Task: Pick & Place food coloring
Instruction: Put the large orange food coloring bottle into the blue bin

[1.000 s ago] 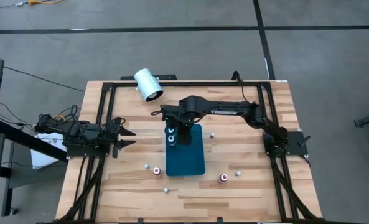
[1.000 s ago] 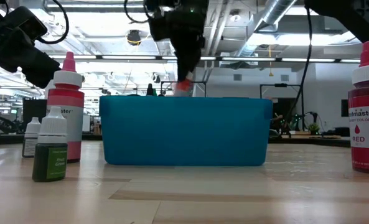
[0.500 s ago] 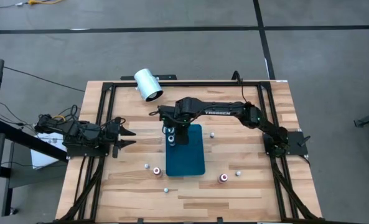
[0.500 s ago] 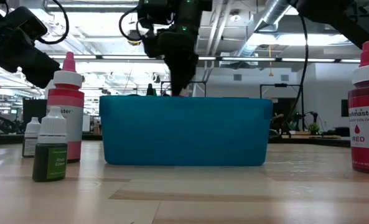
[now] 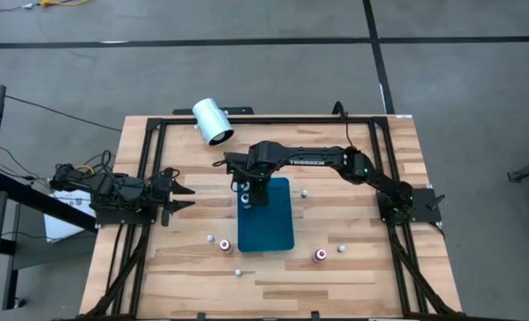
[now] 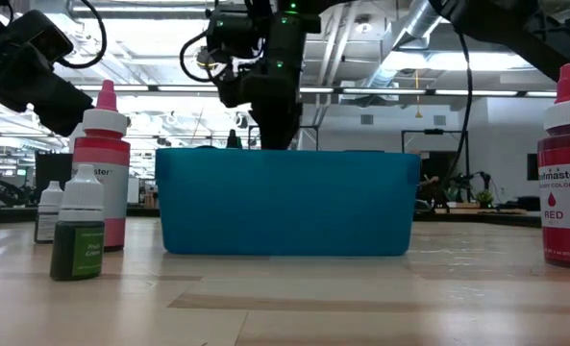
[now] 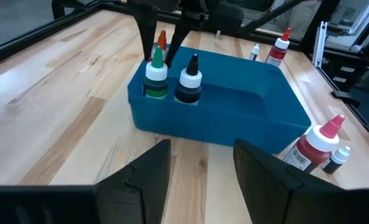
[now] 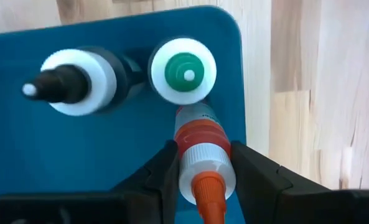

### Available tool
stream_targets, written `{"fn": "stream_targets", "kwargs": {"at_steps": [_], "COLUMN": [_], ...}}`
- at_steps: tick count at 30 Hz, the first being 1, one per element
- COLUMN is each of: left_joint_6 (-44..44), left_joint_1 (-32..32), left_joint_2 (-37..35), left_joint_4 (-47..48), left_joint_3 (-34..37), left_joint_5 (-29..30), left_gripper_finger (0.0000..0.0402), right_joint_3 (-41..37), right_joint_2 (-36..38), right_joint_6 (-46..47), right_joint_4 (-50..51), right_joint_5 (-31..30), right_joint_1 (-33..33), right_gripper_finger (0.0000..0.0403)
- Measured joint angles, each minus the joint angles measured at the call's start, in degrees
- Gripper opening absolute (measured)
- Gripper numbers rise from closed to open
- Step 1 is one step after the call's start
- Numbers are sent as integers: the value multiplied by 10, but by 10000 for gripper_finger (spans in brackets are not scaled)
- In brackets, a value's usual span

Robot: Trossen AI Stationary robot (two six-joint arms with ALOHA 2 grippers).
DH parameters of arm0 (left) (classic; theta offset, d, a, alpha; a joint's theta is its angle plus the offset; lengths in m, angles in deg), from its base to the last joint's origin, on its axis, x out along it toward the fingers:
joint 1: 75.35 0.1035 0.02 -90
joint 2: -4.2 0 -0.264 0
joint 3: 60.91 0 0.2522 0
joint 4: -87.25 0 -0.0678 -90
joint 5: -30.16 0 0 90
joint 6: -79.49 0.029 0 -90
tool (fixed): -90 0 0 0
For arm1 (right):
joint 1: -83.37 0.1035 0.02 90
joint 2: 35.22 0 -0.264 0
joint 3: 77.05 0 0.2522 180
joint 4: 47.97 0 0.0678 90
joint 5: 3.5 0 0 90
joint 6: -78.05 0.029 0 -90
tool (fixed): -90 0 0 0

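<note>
A blue tray (image 5: 268, 223) lies mid-table. In its far left corner stand a green-topped food coloring bottle (image 8: 183, 76) and a black-topped one (image 8: 72, 81). Beside them, my right gripper (image 8: 200, 168) points down into the tray, shut on an orange-tipped bottle (image 8: 200, 146). More bottles stand loose on the wood: a red one (image 6: 104, 173) with a small green one (image 6: 78, 235) at the near left, and another red one (image 6: 563, 183) at the near right. My left gripper (image 7: 200, 168) waits open by the table's left edge. My right gripper pinches the orange-tipped bottle between its two fingers, at the white collar under the nozzle (image 8: 203, 173). The fingers come from above and point down. The bottle stands upright, nozzle up toward the wrist, next to the green-topped one. Its base is hidden.
A large white cylinder (image 5: 212, 121) lies at the table's far edge. Tiny bottles (image 5: 304, 192) (image 5: 342, 248) (image 5: 238, 272) are scattered around the tray. The near half of the tray holds nothing.
My right gripper has gone down with the orange-tipped bottle into the tray's far left corner. In the low view the bottle's top has sunk behind the tray's rim. The fingers stay shut on it.
</note>
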Motion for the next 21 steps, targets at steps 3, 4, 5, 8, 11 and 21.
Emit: {"fn": "stream_targets", "kwargs": {"at_steps": [3,4,5,8,11,21], "left_joint_6": [0,0,0,0,0,0], "left_joint_1": [0,0,0,0,0,0], "left_joint_2": [0,0,0,0,0,0], "left_joint_4": [0,1,1,1,0,0], "left_joint_3": [0,0,0,0,0,0], "left_joint_5": [0,0,0,0,0,0], "left_gripper_finger": [167,167,167,167,167,167], "right_joint_3": [0,0,0,0,0,0], "right_joint_2": [0,0,0,0,0,0], "right_joint_6": [0,-1,-2,-5,-5,-6], "right_joint_4": [-8,-12,-15,-16,-15,-15], "right_joint_5": [0,0,0,0,0,0], "right_joint_1": [0,0,0,-1,-4,-5], "right_gripper_finger": [127,130,132,138,145,186]}}
